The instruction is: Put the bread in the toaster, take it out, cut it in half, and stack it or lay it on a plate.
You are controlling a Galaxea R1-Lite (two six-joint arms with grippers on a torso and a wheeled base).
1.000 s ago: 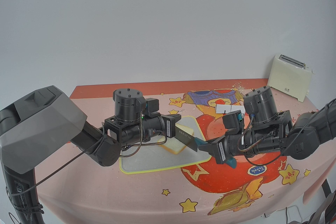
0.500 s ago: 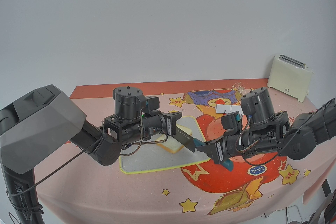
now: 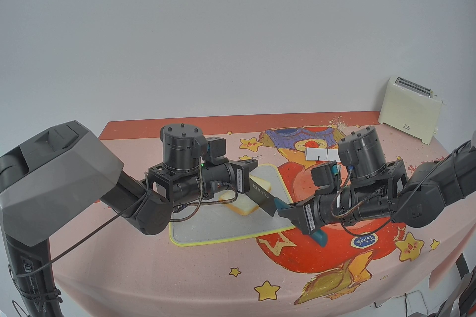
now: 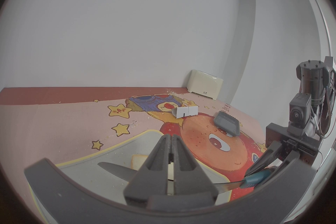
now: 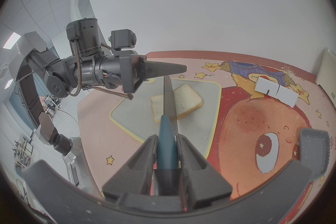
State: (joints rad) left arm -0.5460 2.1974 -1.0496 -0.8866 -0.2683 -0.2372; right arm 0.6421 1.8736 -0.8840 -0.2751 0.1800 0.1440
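Head view and wrist views: knife across the bread, right arm slightly lower

1. Locate the bread (image 3: pixel 243 204). It lies flat on the grey, yellow-edged cutting board (image 3: pixel 218 226), which rests on the tabletop (image 3: pixel 148 253).
2. Check the right pincer (image 3: pixel 287 210). Its fingers are clamped on the teal handle of the knife (image 3: pixel 263 196). In the right wrist view you see the blade standing on edge across the middle of the slice, with the tip reaching past the far crust. You cannot tell from these views whether the slice is cut through.
3. Check the left pincer (image 4: pixel 170 139). Its fingers are pressed together with nothing between them. It sits above the board beside the bread, close to the blade tip. Contact with the blade or the bread cannot be confirmed.
4. Compare with one second ago. The right arm has moved down a little, carrying the knife handle with it. The left arm holds the same position.
5. Note the remaining items. The toaster (image 3: pixel 410 115) stands at the far right corner of the tabletop, well apart from the board. A white card (image 3: pixel 321 153) lies behind the right arm. The dark grey plate (image 4: pixel 226 123) lies to the right of the board, near that card.
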